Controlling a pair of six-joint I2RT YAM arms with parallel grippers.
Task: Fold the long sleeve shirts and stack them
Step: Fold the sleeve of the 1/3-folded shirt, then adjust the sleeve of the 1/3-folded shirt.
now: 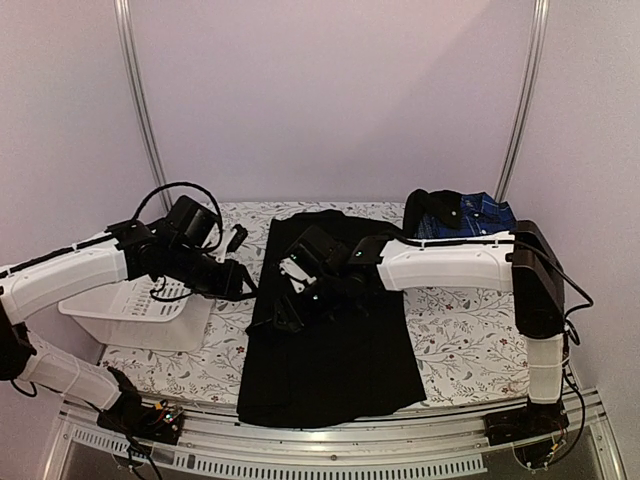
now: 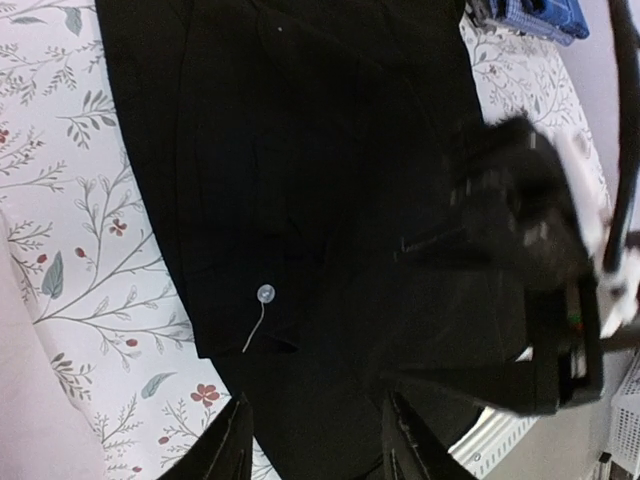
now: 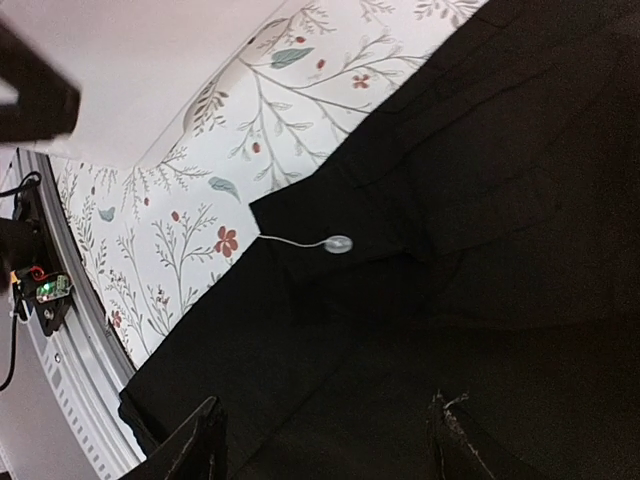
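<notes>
Mid-frame, left gripper (image 2: 315,420) and right gripper (image 3: 325,430) hover close together over the black shirt (image 1: 340,350); I'd pinch its frame-left edge evenly.

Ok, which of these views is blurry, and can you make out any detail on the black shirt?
Top external: evenly lit and pinkish, with the black shirt a nearly flat dark mass. Left wrist: the right arm is smeared with blur, but the pale button and its loose thread are crisp. Right wrist: sharpest, with the button and floral tablecloth clear and faint folds showing.
</notes>
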